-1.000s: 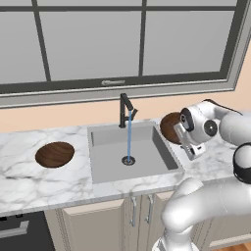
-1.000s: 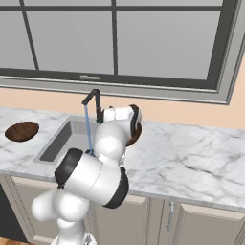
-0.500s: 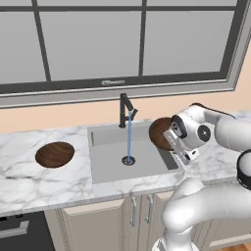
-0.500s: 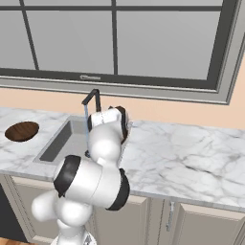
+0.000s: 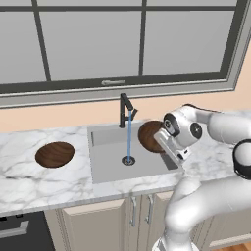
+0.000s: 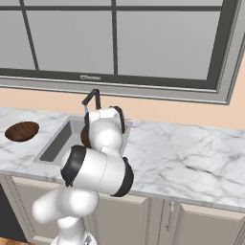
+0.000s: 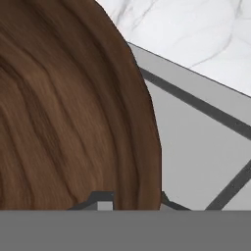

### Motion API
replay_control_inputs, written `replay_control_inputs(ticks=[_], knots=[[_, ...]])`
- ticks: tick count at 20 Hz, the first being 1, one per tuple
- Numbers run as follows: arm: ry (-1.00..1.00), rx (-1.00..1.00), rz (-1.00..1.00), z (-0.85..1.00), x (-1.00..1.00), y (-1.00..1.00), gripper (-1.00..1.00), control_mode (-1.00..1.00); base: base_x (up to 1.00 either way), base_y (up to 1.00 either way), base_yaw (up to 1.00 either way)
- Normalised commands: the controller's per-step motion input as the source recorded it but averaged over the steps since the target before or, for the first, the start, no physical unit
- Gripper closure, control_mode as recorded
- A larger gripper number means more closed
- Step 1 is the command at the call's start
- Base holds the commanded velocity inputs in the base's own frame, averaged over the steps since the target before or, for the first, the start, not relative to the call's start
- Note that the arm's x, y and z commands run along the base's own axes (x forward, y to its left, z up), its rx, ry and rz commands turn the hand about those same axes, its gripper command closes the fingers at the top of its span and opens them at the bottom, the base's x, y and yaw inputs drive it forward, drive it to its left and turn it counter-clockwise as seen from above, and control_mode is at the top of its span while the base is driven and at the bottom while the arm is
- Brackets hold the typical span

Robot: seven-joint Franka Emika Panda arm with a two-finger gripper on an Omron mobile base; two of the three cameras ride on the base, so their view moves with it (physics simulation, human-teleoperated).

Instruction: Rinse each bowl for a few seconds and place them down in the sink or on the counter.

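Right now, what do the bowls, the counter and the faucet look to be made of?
Both bowls, the held one and the one on the left, look like dark-brown wood with visible grain streaks and a matte finish. The counter looks like polished white marble with grey veins. The faucet is plain black, probably matte metal, though the render leaves that open.

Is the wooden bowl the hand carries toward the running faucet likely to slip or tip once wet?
The held bowl looks rigid wood, so it probably won't flex. The hand pinches only its rim with the bowl tilted on edge, so it may pivot. Under the water stream its smooth grain could get slippery.
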Motion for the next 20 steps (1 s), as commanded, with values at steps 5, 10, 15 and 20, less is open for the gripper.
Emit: replay_control_inputs(ticks=[5, 10, 15, 20], knots=[[0.31, -0.09, 0.06, 0.21, 0.5, 0.11, 1.0, -1.0, 0.0, 0.0, 0.0], [0.31, -0.13, 0.02, 0.2, 0.63, 0.09, 1.0, -1.0, 0.0, 0.0, 0.0], [0.32, -0.08, 0.01, 0.13, 0.77, 0.02, 1.0, -1.0, 0.0, 0.0, 0.0], [0.32, -0.02, 0.02, 0.02, 0.79, 0.01, 1.0, -1.0, 0.0, 0.0, 0.0]])
